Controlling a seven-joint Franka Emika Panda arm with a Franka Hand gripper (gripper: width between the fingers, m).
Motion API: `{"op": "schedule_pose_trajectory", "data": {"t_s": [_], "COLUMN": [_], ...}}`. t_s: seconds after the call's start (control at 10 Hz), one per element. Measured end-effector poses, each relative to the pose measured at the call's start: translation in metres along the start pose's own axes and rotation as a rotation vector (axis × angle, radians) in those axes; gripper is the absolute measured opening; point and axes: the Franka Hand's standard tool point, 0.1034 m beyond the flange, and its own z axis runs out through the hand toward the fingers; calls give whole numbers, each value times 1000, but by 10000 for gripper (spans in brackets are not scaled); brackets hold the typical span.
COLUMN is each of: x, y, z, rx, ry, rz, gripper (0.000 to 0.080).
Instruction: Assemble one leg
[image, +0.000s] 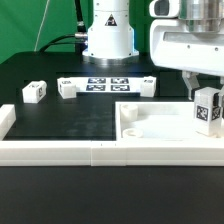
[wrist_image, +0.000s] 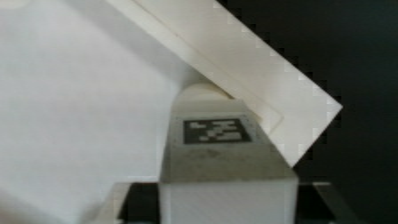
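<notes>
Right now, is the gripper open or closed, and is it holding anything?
The gripper is closed, holding the leg.

Base (image: 108, 35) was a white rounded column with a dark marking on its front. Wrist housing (image: 188, 42) was white and boxy, grey-shaded on top. Gripper (image: 204, 98) had light fingers (image: 190, 86).

We find no words, numbers or brand names to read. The only signs are a warning triangle on the robot's base and black-and-white square tags: some on the leg (image: 207, 112), one pattern clearest in the wrist view, several along the marker board (image: 108, 84), and more on the loose pieces (image: 33, 92).
</notes>
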Motion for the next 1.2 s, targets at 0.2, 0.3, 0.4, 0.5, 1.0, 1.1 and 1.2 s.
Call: {"op": "schedule_pose_trajectory", "data": {"t_s": [0.2, 0.3, 0.4, 0.5, 1.0, 1.1, 1.2], "x": [-3, -3, -3, -3, -5, -6, -7], "y": [-1, -1, -1, -1, -1, -3, -3], "z": [0, 1, 1, 1, 1, 0, 0], "rx": [2, 4, 7, 7, -2, -4, -9], "ry": [-9, -14, -24, -24, -22, -22, -26], "rz": [165, 188, 221, 218, -128, -264, -373], "gripper": [297, 297, 297, 372, 632, 646, 649]}}
